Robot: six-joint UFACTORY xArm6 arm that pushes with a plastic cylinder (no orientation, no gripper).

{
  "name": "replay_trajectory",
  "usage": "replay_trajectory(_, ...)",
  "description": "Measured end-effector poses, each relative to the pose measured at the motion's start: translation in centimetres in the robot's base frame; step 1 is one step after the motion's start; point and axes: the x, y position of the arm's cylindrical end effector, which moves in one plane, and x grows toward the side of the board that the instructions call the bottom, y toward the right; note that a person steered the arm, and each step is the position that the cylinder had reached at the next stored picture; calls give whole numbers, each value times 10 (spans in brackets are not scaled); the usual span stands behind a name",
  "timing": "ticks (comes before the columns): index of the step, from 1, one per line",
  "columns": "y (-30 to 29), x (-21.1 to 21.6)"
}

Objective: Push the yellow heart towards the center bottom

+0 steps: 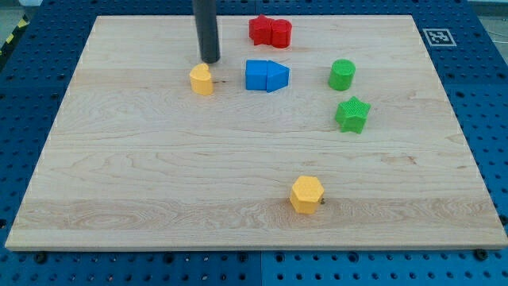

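Pale wood makes up the board (238,159), which sits on a blue pegboard table (492,119) and fills most of the view. The arm carries no gripper, only a dark rod with nothing to open or close; my tip (209,61) rests on the board just above the yellow heart (202,79), near its upper right edge and close to touching, though I cannot tell if it does.

The heart lies in the upper left part of the board, well apart from the centre bottom.

To me, the main risk is the off-centre contact. Pushed from its upper right, the heart could swing away to the view's left or slip off the rod rather than travel down. The blue block (267,75) stands near on the right, and a drifting sweep might clip it. The yellow hexagon (306,194) already sits close to the bottom centre, so a long push could knock into it. The red block (270,32), green cylinder (342,74) and green star (352,114) look safely out of the way.

No readable writing, only a square black-and-white marker (436,36) at the top right corner.
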Motion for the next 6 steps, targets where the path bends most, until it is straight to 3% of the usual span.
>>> replay_trajectory(3, -7, 79)
replay_trajectory(4, -20, 85)
replay_trajectory(6, 18, 106)
